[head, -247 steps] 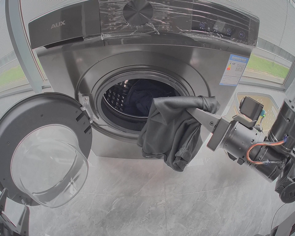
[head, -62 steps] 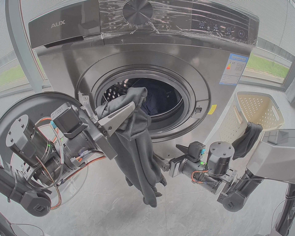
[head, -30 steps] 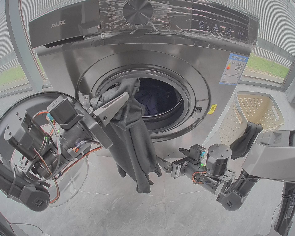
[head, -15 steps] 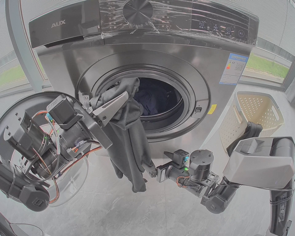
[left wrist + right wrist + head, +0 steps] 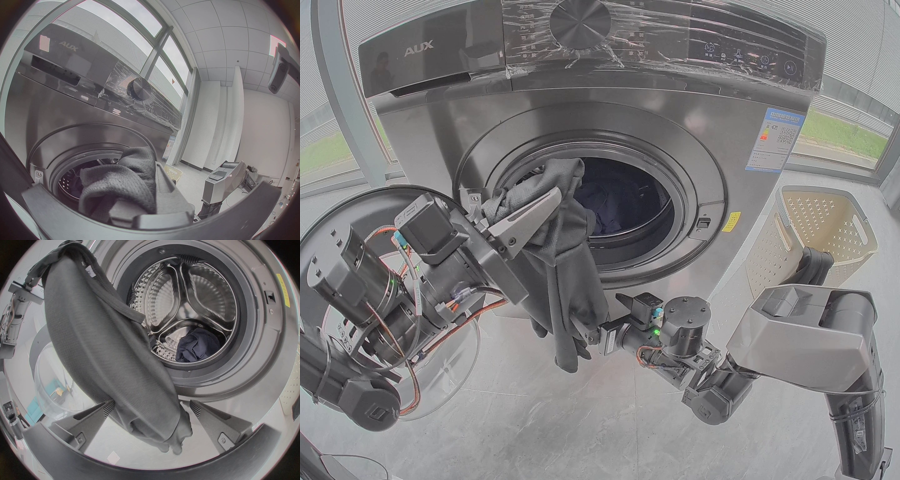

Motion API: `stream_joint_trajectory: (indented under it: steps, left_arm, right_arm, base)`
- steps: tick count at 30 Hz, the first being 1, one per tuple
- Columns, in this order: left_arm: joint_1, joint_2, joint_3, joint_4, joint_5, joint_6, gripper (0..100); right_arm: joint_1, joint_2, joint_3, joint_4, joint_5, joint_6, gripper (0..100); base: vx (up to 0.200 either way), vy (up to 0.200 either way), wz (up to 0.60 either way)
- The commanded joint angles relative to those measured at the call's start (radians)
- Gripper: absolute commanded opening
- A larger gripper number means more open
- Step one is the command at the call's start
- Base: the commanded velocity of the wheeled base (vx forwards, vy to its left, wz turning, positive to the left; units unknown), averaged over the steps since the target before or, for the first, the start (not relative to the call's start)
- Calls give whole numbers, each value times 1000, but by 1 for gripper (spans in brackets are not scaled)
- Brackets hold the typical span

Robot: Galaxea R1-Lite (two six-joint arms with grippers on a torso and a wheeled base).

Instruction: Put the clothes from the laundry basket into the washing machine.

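A dark grey garment (image 5: pixel 565 275) hangs from my left gripper (image 5: pixel 550 200), which is shut on its top just in front of the washing machine's open drum (image 5: pixel 625 206), at its left rim. The left wrist view has the cloth (image 5: pixel 125 181) bunched over that gripper (image 5: pixel 150 206). Low in front of the machine, my right gripper (image 5: pixel 582 331) stands open, its fingers (image 5: pixel 104 408) straddling the garment's hanging lower part (image 5: pixel 125 371) without closing on it. Dark blue clothes (image 5: pixel 197 347) lie inside the drum. The cream laundry basket (image 5: pixel 831 225) stands at the right with a dark garment (image 5: pixel 814 265) draped over its rim.
The round door (image 5: pixel 447 369) is swung open to the left, behind my left arm. Grey tiled floor (image 5: pixel 550 431) lies in front of the machine. The right arm's big elbow housing (image 5: pixel 800 337) sits in front of the basket.
The right gripper has opened, letting go of the garment, and has moved well down. The left gripper has moved across to the garment and closed on it.
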Motion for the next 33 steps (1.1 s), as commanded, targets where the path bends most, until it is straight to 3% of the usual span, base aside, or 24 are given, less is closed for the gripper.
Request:
stream_joint_trajectory:
  steps: [1,7,8,20,33]
  left_arm:
    - [0,-1,1,-2,-1,-2,0]
    - [0,-1,1,-2,-1,-2,0]
    - [0,-1,1,-2,-1,-2,0]
    - [2,2,10,-2,2,-3,0]
    - [102,4,39,-2,2,-5,0]
  right_arm:
    - [-28,29,-17,1,1,-4,100]
    - [-58,46,-20,-11,9,-10,100]
    - [-58,52,-22,-18,15,-11,0]
    - [-76,23,-19,-44,29,-10,0]
    - [-239,-422,351,-44,32,-4,0]
  base:
    - [0,0,0]
    - [0,0,0]
    - [0,0,0]
    - [0,0,0]
    - [0,0,0]
